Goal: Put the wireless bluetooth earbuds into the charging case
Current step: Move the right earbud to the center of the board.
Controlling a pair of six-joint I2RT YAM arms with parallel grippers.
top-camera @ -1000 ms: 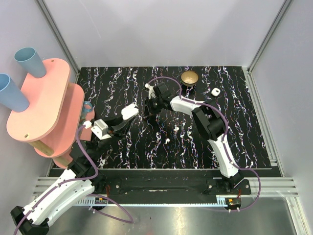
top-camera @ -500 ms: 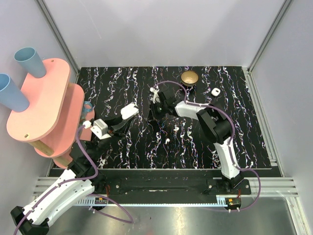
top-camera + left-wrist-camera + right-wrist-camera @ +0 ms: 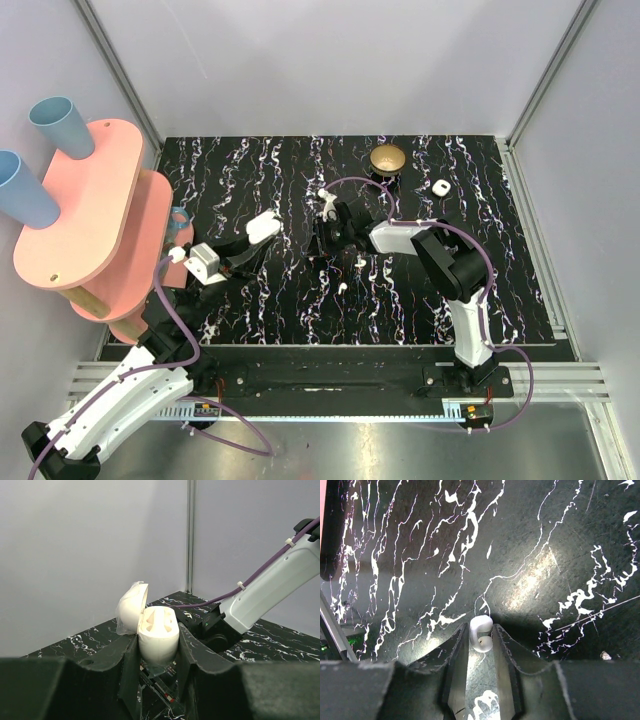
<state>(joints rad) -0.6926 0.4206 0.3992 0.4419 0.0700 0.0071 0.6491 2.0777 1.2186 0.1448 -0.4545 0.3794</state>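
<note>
The charging case (image 3: 159,630) is white, with its lid (image 3: 131,607) hinged open to the left and two empty sockets showing. My left gripper (image 3: 157,641) is shut on its body. From above, the charging case (image 3: 264,226) hangs over the table's left part in the left gripper (image 3: 256,238). My right gripper (image 3: 330,240) points down at mid-table. Two earbuds (image 3: 358,263) (image 3: 341,285) lie just beside it. In the right wrist view one white earbud (image 3: 481,633) lies on the tabletop between the right gripper's (image 3: 480,630) tips. Its jaws stand narrowly apart.
A gold round dish (image 3: 388,158) on a black base stands at the back. A small white ring-shaped piece (image 3: 438,187) lies to its right. A pink two-tier shelf (image 3: 90,215) with blue cups (image 3: 60,125) borders the left edge of the black marbled table (image 3: 250,310).
My right arm has shifted a little toward the near side, low over the earbuds, and its jaws have widened slightly. The left arm and the case have not moved.
</note>
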